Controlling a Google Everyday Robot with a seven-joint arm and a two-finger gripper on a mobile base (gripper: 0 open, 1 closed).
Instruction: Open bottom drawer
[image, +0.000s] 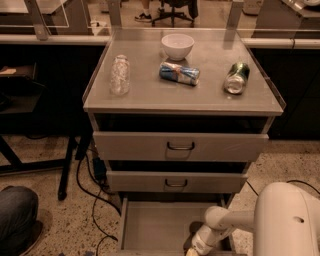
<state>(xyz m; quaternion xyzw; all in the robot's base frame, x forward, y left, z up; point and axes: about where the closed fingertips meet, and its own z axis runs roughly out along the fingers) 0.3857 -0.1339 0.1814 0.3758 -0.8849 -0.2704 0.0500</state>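
Now, nearest the camera, the gripper (192, 250) sits at the bottom edge of the view by the front right of the bottom drawer (155, 225), which stands pulled well out below the other two. Whether it is clamped on the handle or on nothing I cannot tell, since its tip runs out of view. The drawer looks near full travel, so a further pull might drag it off its runners or tug the cart, and behind the middle drawer (150, 181) and top drawer (140, 146) that jolt could roll the blue can (179, 73) and green can (236, 78) lying on the cart top (150, 95).
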